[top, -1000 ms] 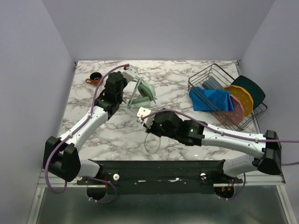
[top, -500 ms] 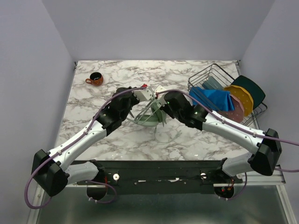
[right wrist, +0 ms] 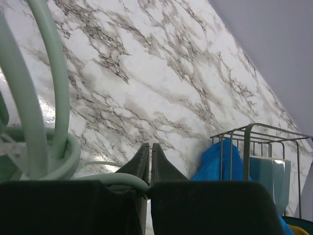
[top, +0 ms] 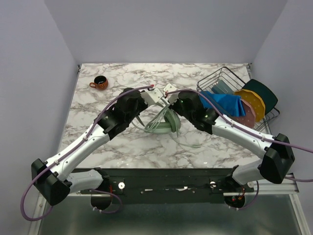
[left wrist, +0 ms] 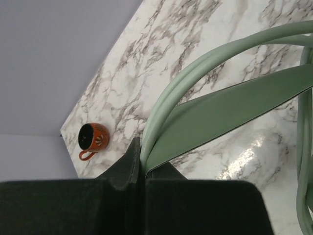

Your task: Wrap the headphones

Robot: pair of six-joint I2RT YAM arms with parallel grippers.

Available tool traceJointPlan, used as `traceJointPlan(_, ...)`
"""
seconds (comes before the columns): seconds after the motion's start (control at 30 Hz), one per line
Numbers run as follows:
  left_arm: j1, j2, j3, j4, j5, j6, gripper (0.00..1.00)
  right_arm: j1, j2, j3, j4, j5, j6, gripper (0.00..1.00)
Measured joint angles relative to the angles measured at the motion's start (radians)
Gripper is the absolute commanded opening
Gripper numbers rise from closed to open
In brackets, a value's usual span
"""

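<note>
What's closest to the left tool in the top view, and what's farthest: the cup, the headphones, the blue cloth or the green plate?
1. headphones: mid-table, held in the left tool.
2. cup: back left.
3. blue cloth: right side.
4. green plate: far right.

We found both arms stretched forward and angled inward, left hand (left wrist: 140,155) and right hand (right wrist: 150,155) close together, each clamped tight.

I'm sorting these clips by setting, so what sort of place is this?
Probably a robot lab bench dressed as a kitchen counter: marble-patterned table, plain lilac walls boxing it in, a wire dish rack holding plates.
</note>
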Motion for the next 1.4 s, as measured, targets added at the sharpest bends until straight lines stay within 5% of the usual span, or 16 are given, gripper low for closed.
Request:
traceJointPlan(0.27, -0.001, 0.0, 0.097, -0.191, 0.153, -0.182, 0.0, -0.05, -0.055, -0.045, 0.109, -0.15, 0.008, 0.2)
traceJointPlan(0.47, 0.008, -0.002, 0.169, -0.304, 0.272, -0.291, 0.0, -0.093, -0.095, -0.101, 0.19, -0.265, 0.056, 0.43)
traceJointPlan(0.87, 0.014, -0.001, 0.415, -0.385, 0.306, -0.36, 0.0, -0.129, -0.036, -0.166, 0.444, -0.46, 0.245, 0.66)
traceJointPlan(1.4, 0.015, 0.026, 0.674, -0.407, 0.239, -0.398, 0.0, -0.129, 0.195, -0.237, 0.711, -0.487, 0.421, 0.67)
